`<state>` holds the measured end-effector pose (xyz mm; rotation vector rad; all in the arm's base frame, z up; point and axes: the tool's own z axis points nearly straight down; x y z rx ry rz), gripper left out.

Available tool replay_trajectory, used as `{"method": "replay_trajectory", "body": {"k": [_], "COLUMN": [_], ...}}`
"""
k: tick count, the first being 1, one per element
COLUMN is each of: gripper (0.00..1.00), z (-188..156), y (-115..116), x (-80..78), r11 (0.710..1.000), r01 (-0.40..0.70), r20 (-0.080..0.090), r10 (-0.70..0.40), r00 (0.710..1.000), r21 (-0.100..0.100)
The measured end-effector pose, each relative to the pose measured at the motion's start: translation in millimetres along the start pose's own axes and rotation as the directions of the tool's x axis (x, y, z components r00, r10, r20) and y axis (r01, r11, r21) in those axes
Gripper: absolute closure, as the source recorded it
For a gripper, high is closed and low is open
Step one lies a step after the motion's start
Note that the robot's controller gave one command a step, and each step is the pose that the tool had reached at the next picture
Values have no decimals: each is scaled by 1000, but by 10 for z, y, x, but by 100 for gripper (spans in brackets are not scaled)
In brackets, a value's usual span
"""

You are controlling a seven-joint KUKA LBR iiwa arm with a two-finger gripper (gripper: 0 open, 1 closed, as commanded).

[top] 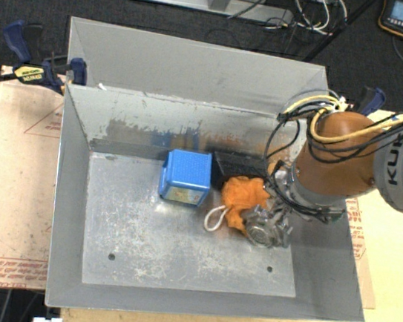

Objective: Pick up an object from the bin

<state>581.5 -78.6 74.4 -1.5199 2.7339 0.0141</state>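
Sitting low at the right of the bin (172, 253), the gripper (269, 229) abuts an orange cloth lump (245, 195) with a white cord loop (215, 218). Cannot tell its spread. Best to centre over the lump, clear of the blue box (186, 177).

One grey bin (72, 175). Inside: one blue box (186, 177), one orange soft lump (243, 195) with one white cord loop (214, 218), one black item (232, 166). Three loose things total.
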Motion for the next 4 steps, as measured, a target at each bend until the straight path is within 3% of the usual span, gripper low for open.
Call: {"method": "replay_trajectory", "body": {"k": [4], "gripper": [100], "z": [-720], "y": [10], "x": [-21], "r11": [1000], "r01": [-2], "r20": [1], "r10": [2], "r00": [1000], "r21": [-2]}}
